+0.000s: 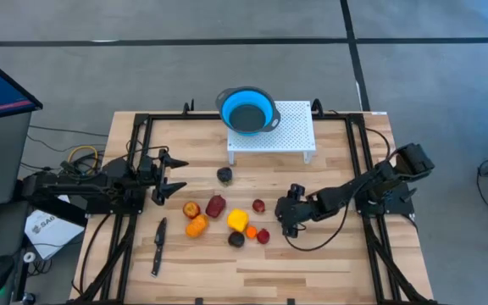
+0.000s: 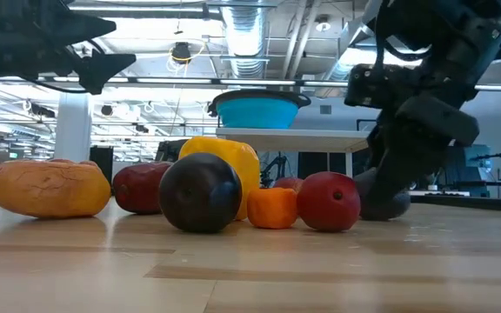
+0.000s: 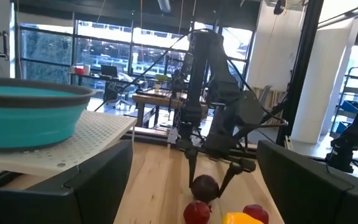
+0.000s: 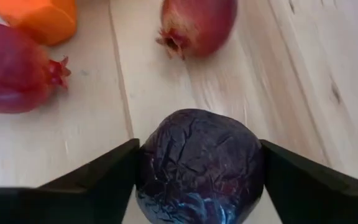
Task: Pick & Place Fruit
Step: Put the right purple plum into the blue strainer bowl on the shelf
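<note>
Right wrist view: my right end effector (image 1: 288, 212) has both fingers against the sides of a dark purple fruit (image 4: 199, 165) sitting mid-counter. Other fruits (image 1: 227, 222) lie just beside, nearer the left edge. My left end effector (image 1: 173, 176) waits there, wide open, empty. Blue bowl (image 1: 224, 102) at far edge.

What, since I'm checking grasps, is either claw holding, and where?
The right claw is closing on the dark purple fruit from its opposite sides; the left claw holds nothing.

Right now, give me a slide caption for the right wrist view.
Right gripper brackets a dark purple fruit on the wooden table, two red fruits beyond.
</note>
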Tool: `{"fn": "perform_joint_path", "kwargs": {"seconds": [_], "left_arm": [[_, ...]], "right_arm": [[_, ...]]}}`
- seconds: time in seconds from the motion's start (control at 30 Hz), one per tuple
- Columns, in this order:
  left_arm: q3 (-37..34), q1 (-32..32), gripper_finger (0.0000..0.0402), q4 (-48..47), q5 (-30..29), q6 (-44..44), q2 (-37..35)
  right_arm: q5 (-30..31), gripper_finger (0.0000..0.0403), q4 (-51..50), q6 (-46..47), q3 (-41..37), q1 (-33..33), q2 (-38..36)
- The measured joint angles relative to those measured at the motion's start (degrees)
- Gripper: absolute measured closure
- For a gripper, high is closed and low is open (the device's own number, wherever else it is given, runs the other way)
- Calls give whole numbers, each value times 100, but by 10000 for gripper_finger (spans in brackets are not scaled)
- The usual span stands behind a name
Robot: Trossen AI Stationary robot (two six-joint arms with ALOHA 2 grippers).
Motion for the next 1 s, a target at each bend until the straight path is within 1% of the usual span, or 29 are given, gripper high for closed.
{"fn": "perform_joint_path", "kwargs": {"seconds": [0.1, 0.17, 0.2, 0.27, 0.37, 0.47, 0.53, 0.6, 0.7, 0.8, 0.9, 1.0], "left_arm": [[0, 0, 65, 27, 0, 4, 81], [0, 0, 65, 35, 0, -8, 129], [-1, 0, 65, 68, 0, -27, 161], [0, -1, 65, 165, 87, -28, 249], [1, -60, 65, 523, 659, 152, 458], [0, -214, 65, 1104, 1130, 431, 757], [0, -355, 65, 1435, 1248, 594, 974], [1, -491, 65, 1723, 1254, 740, 1210], [1, -670, 65, 2094, 1252, 968, 1608], [-1, -853, 65, 2542, 1250, 1213, 2049], [99, -1063, 65, 2879, 1250, 1498, 2501], [430, -1352, 65, 2940, 1247, 1923, 2965]], "right_arm": [[-94, 139, -2, 323, -4, 155, -103], [-209, 153, 497, 415, -144, 259, -153], [-270, 157, 993, 437, -282, 307, -166], [-438, 159, 2300, 394, -632, 357, -167], [-486, 157, 4428, 193, -1214, 350, -167], [-461, 156, 6326, -261, -1653, 290, -167], [-461, 156, 7330, -684, -1776, 238, -167], [-548, 156, 8044, -1107, -1775, 172, -167], [-964, 156, 8521, -1585, -1596, 47, -167], [-1589, 156, 8562, -1905, -1281, -106, -157], [-2174, 156, 8578, -2094, -873, -279, 47], [-2467, 156, 8627, -2110, -376, -485, 388]]}}
